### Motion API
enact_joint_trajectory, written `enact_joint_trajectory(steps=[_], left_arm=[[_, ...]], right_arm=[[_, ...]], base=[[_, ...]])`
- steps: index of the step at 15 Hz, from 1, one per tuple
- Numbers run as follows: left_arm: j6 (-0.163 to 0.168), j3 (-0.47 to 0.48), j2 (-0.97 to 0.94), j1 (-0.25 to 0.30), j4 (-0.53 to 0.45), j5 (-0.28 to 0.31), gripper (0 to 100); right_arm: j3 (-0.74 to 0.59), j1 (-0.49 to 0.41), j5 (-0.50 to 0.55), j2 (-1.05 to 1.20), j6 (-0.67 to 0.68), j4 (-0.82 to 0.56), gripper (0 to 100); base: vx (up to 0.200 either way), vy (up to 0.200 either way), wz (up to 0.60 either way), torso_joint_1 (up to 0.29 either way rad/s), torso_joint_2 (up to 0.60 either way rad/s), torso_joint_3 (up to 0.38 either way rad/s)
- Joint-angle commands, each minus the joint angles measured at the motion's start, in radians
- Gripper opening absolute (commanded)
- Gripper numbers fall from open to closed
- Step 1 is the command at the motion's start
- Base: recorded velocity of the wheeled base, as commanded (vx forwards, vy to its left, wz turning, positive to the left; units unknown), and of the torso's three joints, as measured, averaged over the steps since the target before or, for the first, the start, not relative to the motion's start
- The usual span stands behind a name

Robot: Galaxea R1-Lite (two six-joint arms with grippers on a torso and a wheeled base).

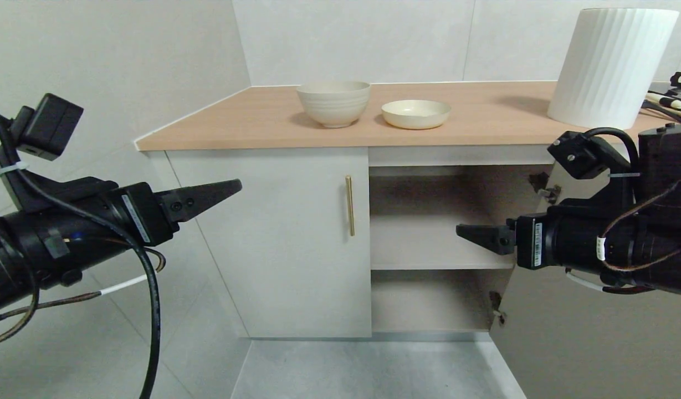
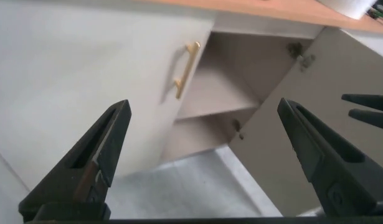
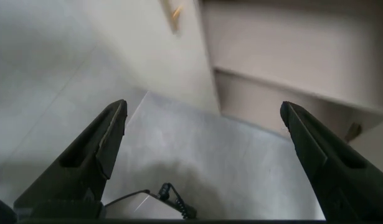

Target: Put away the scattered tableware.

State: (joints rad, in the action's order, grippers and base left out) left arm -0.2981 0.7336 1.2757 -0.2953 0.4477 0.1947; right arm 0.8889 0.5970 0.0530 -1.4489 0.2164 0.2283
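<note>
both pincers gape empty, low before the cupboard (image 1: 418, 157).
left pincer (image 1: 225, 189) faces the closed door (image 1: 285, 244), right pincer (image 1: 469, 231) the open shelf (image 1: 423, 246); bowl (image 1: 333, 103) and dish (image 1: 416, 113) sit side by side on the counter (image 1: 251, 124) above. reaching up, an arm could clip the counter edge or knock bowl into dish. the right arm (image 1: 595, 244) hides part of the open door (image 1: 567, 343); far-right clutter (image 1: 670, 102) is cut off.

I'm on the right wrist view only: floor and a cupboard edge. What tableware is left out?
Observer: A bowl and a shallow dish sit side by side on the counter, not touching.
Operator: Anywhere open to put them?
Observer: The cupboard below: right half stands open, showing a shelf; left door is shut.
Operator: And my left gripper?
Observer: The left gripper is open, holding nothing, left of the cupboard.
</note>
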Motion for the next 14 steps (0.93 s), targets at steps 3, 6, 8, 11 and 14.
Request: enact_joint_trajectory(steps=[3,6,8,11,14], left_arm=[[-0.001,0.0,0.01,0.005,0.0,0.0,100],[-0.001,0.0,0.016,0.005,0.0,0.0,100],[-0.001,-0.002,0.016,0.005,0.0,0.0,100],[-0.001,-0.003,0.014,0.004,0.0,0.0,100],[-0.003,-0.005,0.013,0.004,0.002,0.0,100]], right_arm=[[-0.013,0.0,-0.007,0.002,-0.002,0.002,100],[-0.015,-0.002,-0.008,0.004,-0.002,0.003,100],[-0.016,-0.006,-0.007,0.004,-0.003,0.003,100],[-0.018,-0.008,-0.005,0.004,-0.005,0.005,100],[-0.018,-0.008,-0.004,0.005,-0.005,0.008,100]], base=[[0.2,0.0,0.0,0.002,0.01,0.006],[0.2,0.0,0.0,0.005,0.0,0.007],[0.2,0.0,0.0,0.002,0.0,0.002],[0.2,0.0,0.0,0.001,0.0,0.006],[0.067,0.0,0.0,0.001,0.0,0.002]])
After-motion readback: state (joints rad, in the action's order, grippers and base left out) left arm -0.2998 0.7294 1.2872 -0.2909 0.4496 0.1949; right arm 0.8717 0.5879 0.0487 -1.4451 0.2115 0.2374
